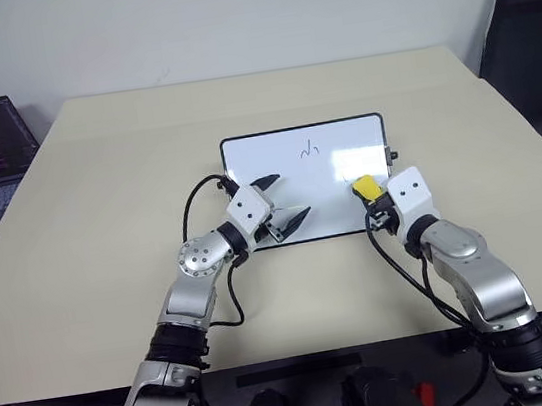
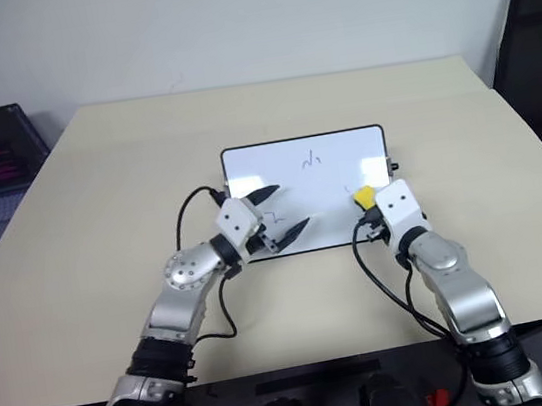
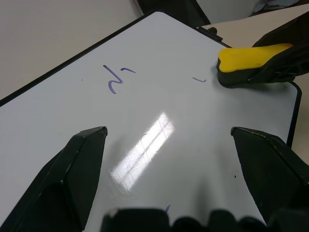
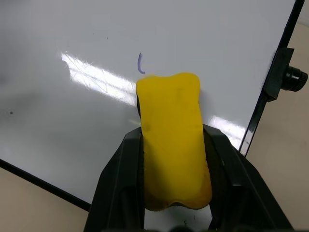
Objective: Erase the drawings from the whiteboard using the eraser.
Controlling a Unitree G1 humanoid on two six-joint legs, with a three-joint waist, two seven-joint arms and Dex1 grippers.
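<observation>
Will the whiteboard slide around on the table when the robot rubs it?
Probably a little. The whiteboard lies flat and looks thin, stiff and light, and nothing pins it: the left gripper stands open over it. It shouldn't tip. The right gripper presses the eraser near one edge, which might turn it.

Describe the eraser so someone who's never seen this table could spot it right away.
On the beige table lies a whiteboard. Over its right end, the right gripper clamps the eraser, the only bright yellow thing among white and black.
</observation>
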